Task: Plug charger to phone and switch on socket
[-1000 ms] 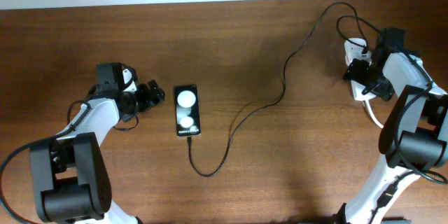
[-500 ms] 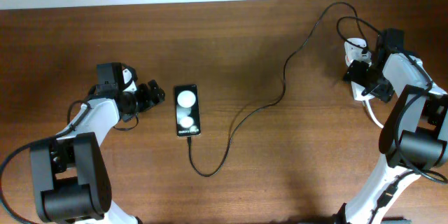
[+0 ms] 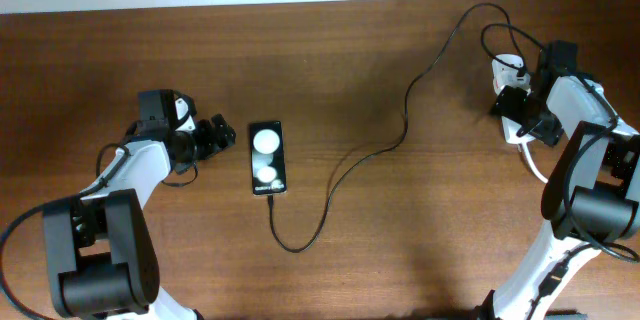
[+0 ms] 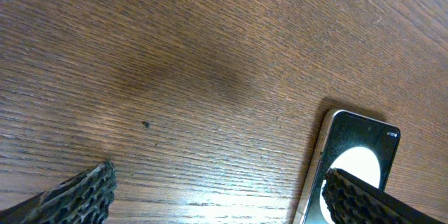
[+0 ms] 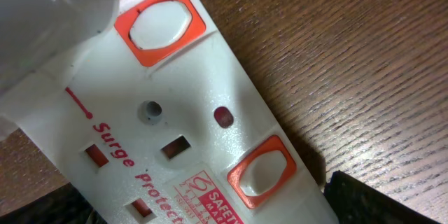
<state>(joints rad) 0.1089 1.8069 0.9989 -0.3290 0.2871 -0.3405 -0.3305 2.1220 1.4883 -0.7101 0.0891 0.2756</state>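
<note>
1. The socket (image 5: 175,112) lies at the upper right of the overhead frame. Its long axis runs roughly up and down the picture, and most of it is hidden under the right gripper (image 3: 523,110), which hangs directly over it.
2. The right arm is much the nearer one. The left gripper (image 3: 218,137) sits at mid-left, just beside the phone (image 3: 267,158) and well apart from the socket.
3. In the right wrist view the socket's face runs diagonally from upper left to lower right. An upper switch (image 5: 159,26) and a lower switch (image 5: 260,171) show, both white with orange-red frames.
4. The lower switch lies just beside the dark finger (image 5: 385,199) in the lower right corner. The right fingers stand apart with the socket between them, and they seem to clamp nothing.
5. The charger (image 3: 405,125) curves from the socket across the table (image 3: 400,260) to a loop at lower centre. It then rises to the phone's lower short edge, where its tip appears seated, though this is too small to confirm.
6. The overhead view gives the layout but hides the switches. The right wrist view shows the switches, but not which one feeds the charger.
7. The left wrist view shows the left fingers (image 4: 77,189) apart, with bare wood between them and the phone's corner at lower right.
8. The press likely needs only a short shift of a right fingertip onto a switch.
</note>
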